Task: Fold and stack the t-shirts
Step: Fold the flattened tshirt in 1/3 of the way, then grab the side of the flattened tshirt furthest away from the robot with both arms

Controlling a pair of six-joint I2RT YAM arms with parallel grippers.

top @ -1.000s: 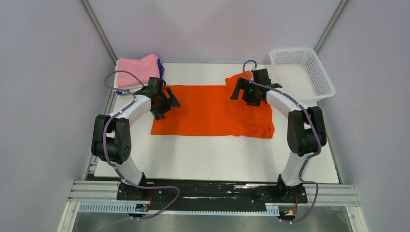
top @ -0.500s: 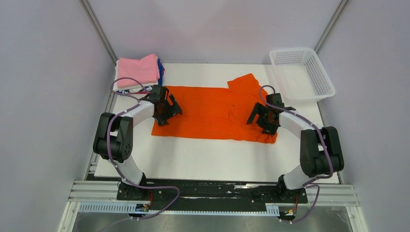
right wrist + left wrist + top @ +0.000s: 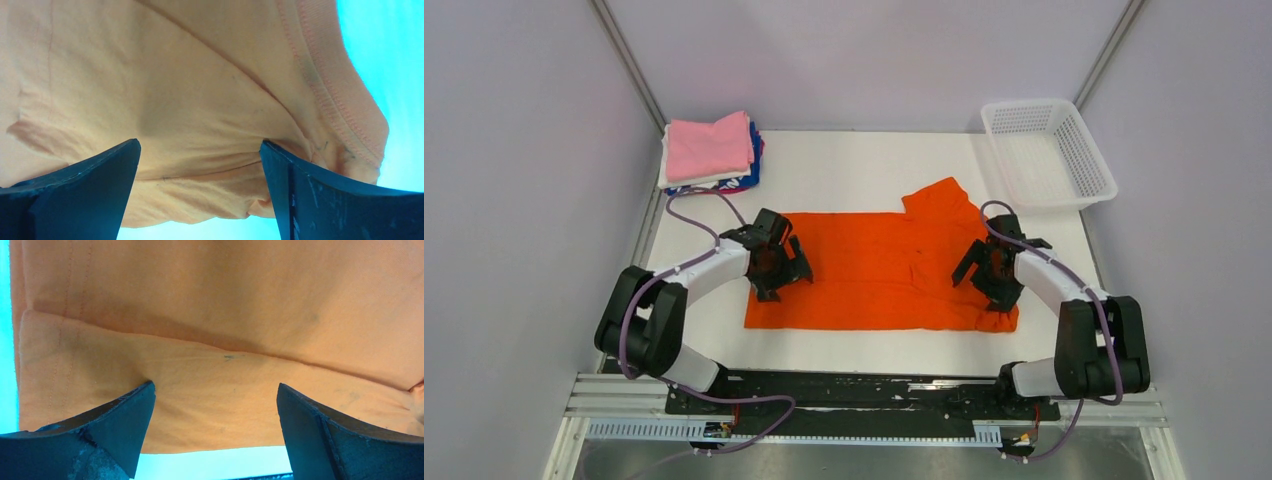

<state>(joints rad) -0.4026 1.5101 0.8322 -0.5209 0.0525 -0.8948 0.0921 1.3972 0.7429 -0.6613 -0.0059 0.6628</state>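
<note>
my left tool point(image 3: 215, 390) sits wide open over the left hem of the orange shirt point(image 3: 874, 270), right tool point(image 3: 200, 145) wide open near its collar; neither grips cloth. the shirt lies flat on the surface point(image 3: 864, 345), folded stack point(image 3: 709, 150) far-left.

plain orange t-shirt point(image 3: 874, 268), pink folded tee point(image 3: 709, 145), white basket point(image 3: 1104, 182)

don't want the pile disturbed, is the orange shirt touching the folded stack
Apart. The top view shows a strip of bare white table between the orange shirt and the folded stack at the far left corner.
</note>
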